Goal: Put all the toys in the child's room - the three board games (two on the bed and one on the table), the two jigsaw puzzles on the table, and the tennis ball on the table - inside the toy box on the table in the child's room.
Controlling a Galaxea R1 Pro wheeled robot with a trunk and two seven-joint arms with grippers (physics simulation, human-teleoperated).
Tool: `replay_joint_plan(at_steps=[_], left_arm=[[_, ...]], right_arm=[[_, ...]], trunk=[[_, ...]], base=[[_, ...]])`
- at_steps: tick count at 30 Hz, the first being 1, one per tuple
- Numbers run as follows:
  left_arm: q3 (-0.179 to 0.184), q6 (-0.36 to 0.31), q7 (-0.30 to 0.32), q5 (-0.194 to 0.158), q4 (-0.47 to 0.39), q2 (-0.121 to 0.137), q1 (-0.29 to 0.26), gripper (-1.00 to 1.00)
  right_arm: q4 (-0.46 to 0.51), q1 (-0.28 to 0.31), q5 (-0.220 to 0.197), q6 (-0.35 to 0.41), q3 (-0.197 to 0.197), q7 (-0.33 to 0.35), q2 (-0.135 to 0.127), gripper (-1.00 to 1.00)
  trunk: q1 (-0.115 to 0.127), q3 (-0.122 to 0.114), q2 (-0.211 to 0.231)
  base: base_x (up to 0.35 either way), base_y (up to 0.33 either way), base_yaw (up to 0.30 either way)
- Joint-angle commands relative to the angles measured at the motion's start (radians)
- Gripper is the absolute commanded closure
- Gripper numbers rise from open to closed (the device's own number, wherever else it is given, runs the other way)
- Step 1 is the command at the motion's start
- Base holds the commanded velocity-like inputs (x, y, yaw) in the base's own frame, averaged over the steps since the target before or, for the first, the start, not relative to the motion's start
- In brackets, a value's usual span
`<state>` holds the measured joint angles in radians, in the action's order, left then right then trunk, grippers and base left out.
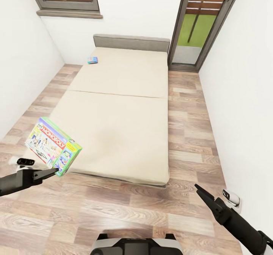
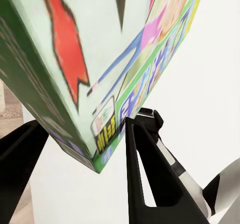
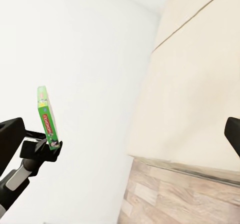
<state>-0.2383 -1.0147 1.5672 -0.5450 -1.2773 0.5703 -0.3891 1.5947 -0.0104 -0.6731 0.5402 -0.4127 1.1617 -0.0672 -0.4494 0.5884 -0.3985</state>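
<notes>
left pincer (image 1: 53, 170) grips green-edged board game (image 1: 53, 145) – right pincer (image 1: 197, 188) empty

Head view overhead; bed (image 1: 117, 110) shared with right wrist.

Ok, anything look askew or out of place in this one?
Only the grip. The left hand pinches the green-edged Monopoly box by one bottom corner, so it hangs tilted over the bed's edge. A small blue game box lies far up the mattress. The right hand carries nothing.
</notes>
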Motion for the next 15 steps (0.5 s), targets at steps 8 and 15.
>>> replay_joint_plan(at_steps=[8, 15], left_arm=[[0.001, -0.010, 0.004, 0.000, 0.000, 0.000, -0.001, 1.00], [0.001, -0.010, 0.004, 0.000, 0.000, 0.000, -0.001, 1.00]], right_arm=[[0.001, 0.000, -0.007, 0.009, 0.000, -0.004, 0.000, -1.00], [0.001, 0.000, -0.006, 0.009, 0.007, -0.019, 0.000, -1.00]], trunk=[[-0.001, -0.011, -0.001], [-0.001, -0.021, -0.001]], base=[[0.000, 0.000, 0.181], [0.000, 0.000, 0.180]])
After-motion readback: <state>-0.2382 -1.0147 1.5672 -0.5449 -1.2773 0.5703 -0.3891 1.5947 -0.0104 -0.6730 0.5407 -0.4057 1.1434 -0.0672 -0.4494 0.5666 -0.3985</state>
